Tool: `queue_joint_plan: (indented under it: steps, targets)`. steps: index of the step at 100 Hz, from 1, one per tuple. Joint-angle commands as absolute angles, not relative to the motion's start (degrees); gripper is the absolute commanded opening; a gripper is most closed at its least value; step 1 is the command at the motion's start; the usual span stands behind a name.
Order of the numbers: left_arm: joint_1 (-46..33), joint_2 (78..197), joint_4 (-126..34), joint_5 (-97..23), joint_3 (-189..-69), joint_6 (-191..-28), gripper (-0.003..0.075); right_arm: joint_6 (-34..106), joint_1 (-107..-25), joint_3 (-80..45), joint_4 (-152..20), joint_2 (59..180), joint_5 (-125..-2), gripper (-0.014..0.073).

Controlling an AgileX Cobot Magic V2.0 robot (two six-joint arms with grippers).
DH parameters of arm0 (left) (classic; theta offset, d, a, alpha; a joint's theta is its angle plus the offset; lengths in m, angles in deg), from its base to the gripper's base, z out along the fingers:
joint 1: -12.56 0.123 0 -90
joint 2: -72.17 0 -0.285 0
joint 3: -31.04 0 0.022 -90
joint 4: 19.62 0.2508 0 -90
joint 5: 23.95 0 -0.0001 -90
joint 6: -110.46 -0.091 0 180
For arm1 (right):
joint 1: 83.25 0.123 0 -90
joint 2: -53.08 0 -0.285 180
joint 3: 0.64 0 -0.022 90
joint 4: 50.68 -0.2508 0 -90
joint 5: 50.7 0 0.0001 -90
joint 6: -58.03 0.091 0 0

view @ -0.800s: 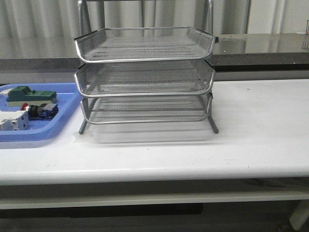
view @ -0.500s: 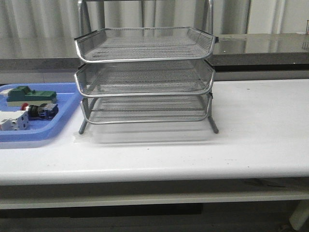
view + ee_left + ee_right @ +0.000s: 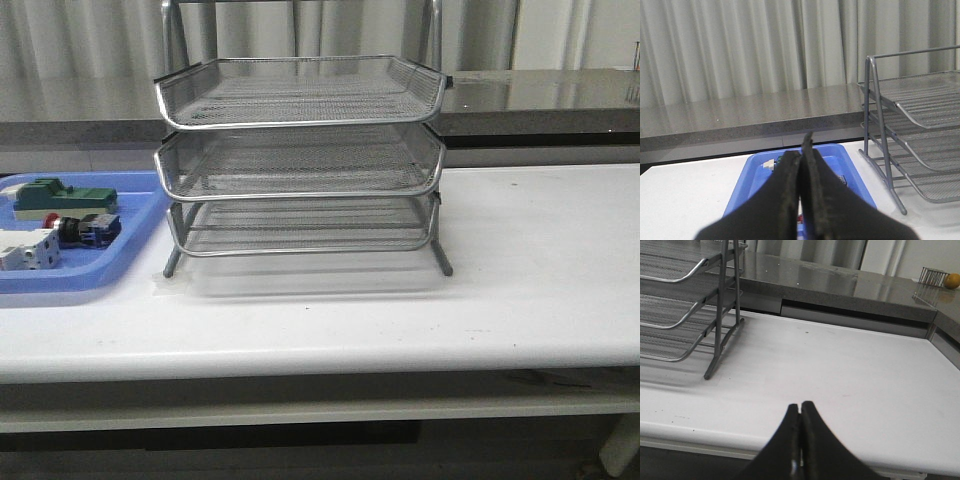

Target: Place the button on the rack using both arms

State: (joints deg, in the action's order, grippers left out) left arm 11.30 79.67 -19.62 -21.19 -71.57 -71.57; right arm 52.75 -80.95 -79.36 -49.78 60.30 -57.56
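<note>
Change over last second: none; front view identical. Task not begun.
Button (image 3: 78, 229): at left of frame, about mid-height, lying in blue tray (image 3: 120, 262) beside green block (image 3: 60, 195) (white block below).
Rack (image 3: 300, 160): centre, trays bare.
Left gripper (image 3: 804, 150), right gripper (image 3: 800, 412): fingers pressed together, holding nothing.

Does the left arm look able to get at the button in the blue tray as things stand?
Probably yes: the button lies uncovered in the open blue tray, and the left gripper, shut, points over that tray with nothing between.
</note>
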Motion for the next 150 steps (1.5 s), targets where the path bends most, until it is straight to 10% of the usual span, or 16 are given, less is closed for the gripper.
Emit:
queue_joint_plan:
  steps: [1, 94, 150]
  targets:
    - [11.27, 77.85, -20.07, -16.65, -69.65, -71.04, -0.002, 52.5, -81.14, -79.45, -49.83, 59.27, -51.05, -0.0065]
    - [11.27, 77.85, -20.07, -16.65, -69.65, -71.04, -0.002, 52.5, -81.14, -41.78, -64.36, 89.18, -89.05, -0.0065]
    - [11.27, 77.85, -20.07, -16.65, -69.65, -71.04, -0.002, 52.38, -81.14, -39.29, -83.85, 105.2, -85.35, -0.0025]
